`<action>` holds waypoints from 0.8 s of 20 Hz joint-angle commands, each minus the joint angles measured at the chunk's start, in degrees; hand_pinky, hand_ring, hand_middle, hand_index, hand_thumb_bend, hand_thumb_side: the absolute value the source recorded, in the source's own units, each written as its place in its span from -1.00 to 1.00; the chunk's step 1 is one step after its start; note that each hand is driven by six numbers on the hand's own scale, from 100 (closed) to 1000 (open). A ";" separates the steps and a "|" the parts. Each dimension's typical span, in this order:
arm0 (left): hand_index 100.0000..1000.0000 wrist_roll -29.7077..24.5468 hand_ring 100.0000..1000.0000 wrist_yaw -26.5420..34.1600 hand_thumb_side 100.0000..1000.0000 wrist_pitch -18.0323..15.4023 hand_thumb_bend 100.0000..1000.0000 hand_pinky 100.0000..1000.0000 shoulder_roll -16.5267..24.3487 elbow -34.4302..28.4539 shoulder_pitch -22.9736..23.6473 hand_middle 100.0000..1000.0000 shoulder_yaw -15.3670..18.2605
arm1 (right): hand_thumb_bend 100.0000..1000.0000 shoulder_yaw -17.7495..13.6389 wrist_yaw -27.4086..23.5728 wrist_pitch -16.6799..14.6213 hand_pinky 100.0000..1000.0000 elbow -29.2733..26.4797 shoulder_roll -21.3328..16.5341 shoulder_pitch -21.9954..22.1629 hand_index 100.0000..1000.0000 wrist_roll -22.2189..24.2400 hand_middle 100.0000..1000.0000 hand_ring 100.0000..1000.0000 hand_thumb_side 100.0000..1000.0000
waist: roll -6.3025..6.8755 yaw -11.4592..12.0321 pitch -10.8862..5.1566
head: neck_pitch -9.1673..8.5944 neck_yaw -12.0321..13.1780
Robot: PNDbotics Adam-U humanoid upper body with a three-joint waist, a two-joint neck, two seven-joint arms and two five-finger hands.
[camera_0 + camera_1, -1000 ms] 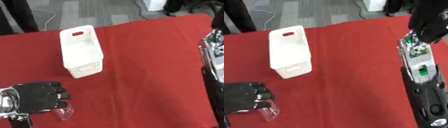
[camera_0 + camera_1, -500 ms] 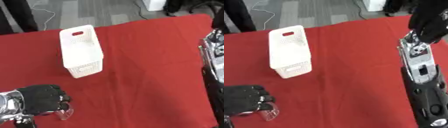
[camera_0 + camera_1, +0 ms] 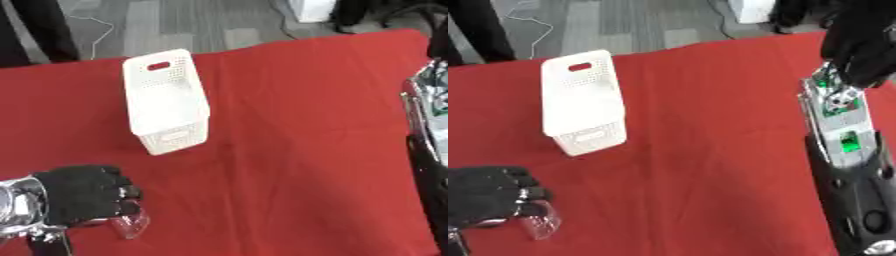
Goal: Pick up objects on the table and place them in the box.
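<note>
The left robot hand (image 3: 80,200) is at the table's near left corner, fingers open over a clear cup (image 3: 131,226); the white box (image 3: 164,102) lies further in, its long axis running away; the right robot hand (image 3: 859,42) hangs distant, fingers unreadable.

A table (image 3: 306,125) covered in red cloth carries a white perforated box (image 3: 164,101), standing open side up. Well apart from the box, toward the near left corner, a small clear cup (image 3: 131,226) lies on the cloth.
</note>
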 commanded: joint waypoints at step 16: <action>0.72 -4.62 0.66 -3.77 -0.37 -7.60 -0.12 0.61 -4.06 7.27 1.32 0.68 0.12 | -1.00 -0.19 -0.05 -0.18 -0.44 -0.75 0.34 -1.62 -0.14 -0.08 -0.48 -0.47 1.00 | -0.40 -0.54 -0.14 | -0.04 1.47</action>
